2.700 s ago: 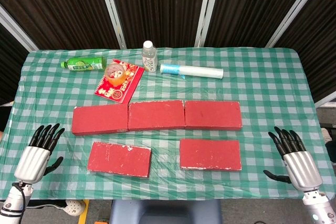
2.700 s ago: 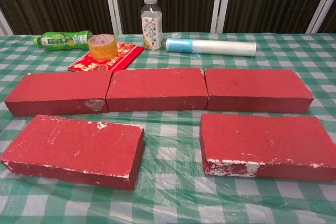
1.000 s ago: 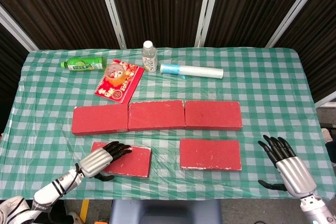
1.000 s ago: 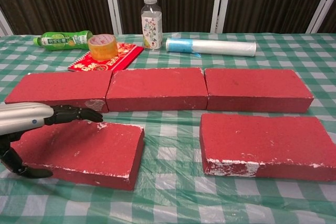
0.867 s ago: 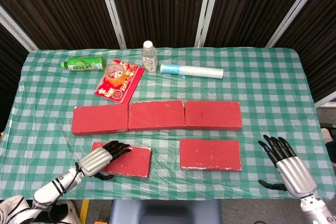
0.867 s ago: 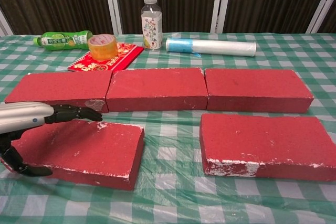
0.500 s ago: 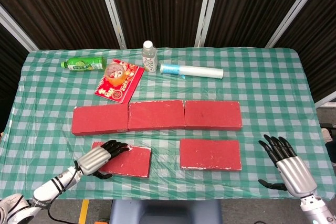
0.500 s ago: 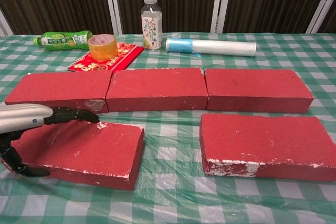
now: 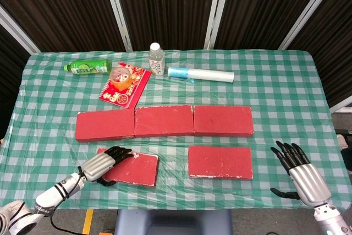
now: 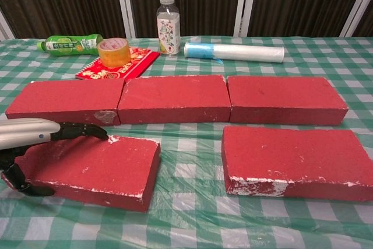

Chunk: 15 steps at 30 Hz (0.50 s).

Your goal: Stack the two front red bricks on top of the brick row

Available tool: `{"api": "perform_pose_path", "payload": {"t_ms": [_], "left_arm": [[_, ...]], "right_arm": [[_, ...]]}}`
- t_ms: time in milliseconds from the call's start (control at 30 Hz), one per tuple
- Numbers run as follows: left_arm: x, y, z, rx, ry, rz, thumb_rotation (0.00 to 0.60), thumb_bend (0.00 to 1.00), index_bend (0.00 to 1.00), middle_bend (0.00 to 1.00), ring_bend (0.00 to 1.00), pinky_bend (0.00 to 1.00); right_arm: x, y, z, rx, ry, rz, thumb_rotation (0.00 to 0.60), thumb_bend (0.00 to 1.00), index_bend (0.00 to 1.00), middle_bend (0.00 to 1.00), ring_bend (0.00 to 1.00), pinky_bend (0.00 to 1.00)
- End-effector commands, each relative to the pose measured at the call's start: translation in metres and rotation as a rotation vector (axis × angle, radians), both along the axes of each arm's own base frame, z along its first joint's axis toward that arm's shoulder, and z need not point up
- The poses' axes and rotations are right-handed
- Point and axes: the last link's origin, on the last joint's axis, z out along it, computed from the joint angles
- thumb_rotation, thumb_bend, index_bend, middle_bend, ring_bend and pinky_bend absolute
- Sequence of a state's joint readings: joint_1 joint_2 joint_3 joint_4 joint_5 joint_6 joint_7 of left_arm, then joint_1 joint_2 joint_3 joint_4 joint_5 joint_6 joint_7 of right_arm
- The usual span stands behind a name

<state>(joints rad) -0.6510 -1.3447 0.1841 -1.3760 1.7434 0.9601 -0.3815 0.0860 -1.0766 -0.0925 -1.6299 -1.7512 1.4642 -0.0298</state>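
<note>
At the counter's point(image 9: 275, 81) near edge, toward seven o'clock in the head view, our left hand point(image 9: 102, 163) grips the left end of the front left brick point(image 9: 132, 169): its dark fingers point(image 10: 78, 131) lie flat across the brick's top face, and the thumb point(image 10: 23, 188) hooks against its near side (the chest view shows this plainly). That end still rests on the cloth. The front right brick point(image 9: 220, 162) lies flat at about five o'clock, well apart from both hands. Our right hand point(image 9: 301, 170) hovers further out at four o'clock by the counter's right edge, fingers spread and holding nothing, its palm turned toward the bricks.

Just behind the two front bricks, toward the centre, we see the brick row point(image 9: 165, 121): three red bricks end to end, touching or nearly so, with a narrow strip of checked cloth between them and the front pair.

Toward twelve o'clock stand a clear bottle point(image 9: 157, 59) upright and a white roll point(image 9: 201, 74) lying on its side just right of it. At eleven o'clock a green bottle point(image 9: 87, 66) lies on its side, and near it a tape roll point(image 9: 120, 76) rests on a red packet point(image 9: 132, 87).
</note>
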Motion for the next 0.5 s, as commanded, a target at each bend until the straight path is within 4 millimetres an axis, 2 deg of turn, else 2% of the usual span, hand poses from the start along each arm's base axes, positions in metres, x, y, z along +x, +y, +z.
{"api": "perform_pose_path", "payload": {"t_ms": [33,100,167,267,333,433,500], "left_arm": [[-0.0010,0.0020,-0.0005,-0.006,0.009,0.013,0.600,0.25,0.00,0.00,0.00,0.03],[-0.0014,0.0026,-0.0001,-0.004,0.009,0.017,0.600,0.25,0.00,0.00,0.00,0.06],[-0.0011,0.0034,0.0006,0.008,0.002,0.012,0.600,0.25,0.00,0.03,0.07,0.15],[0.0000,0.0035,0.0020,0.029,-0.017,-0.001,0.600,0.25,0.00,0.19,0.22,0.35],[0.0005,0.0032,0.0031,0.044,-0.027,-0.012,0.600,0.26,0.00,0.35,0.35,0.50],[0.0003,0.0015,0.0048,0.058,-0.029,-0.021,0.600,0.26,0.00,0.46,0.45,0.59],[0.0015,0.0003,0.0070,0.065,-0.033,-0.024,0.600,0.26,0.00,0.48,0.47,0.61]], "right_arm": [[0.0000,-0.0002,-0.0003,0.000,0.001,-0.001,0.547,0.12,0.00,0.00,0.00,0.00],[0.0003,-0.0004,-0.0006,0.000,0.000,-0.001,0.547,0.12,0.00,0.00,0.00,0.00],[0.0002,-0.0005,-0.0009,0.000,0.001,-0.002,0.547,0.12,0.00,0.00,0.00,0.00],[0.0003,-0.0005,-0.0015,0.001,0.002,-0.003,0.547,0.12,0.00,0.00,0.00,0.00],[0.0004,-0.0005,-0.0015,0.000,0.001,-0.003,0.547,0.12,0.00,0.00,0.00,0.00],[0.0006,-0.0003,-0.0015,0.001,0.000,-0.002,0.546,0.12,0.00,0.00,0.00,0.00],[0.0005,-0.0002,-0.0013,0.001,-0.001,-0.002,0.547,0.12,0.00,0.00,0.00,0.00]]}}
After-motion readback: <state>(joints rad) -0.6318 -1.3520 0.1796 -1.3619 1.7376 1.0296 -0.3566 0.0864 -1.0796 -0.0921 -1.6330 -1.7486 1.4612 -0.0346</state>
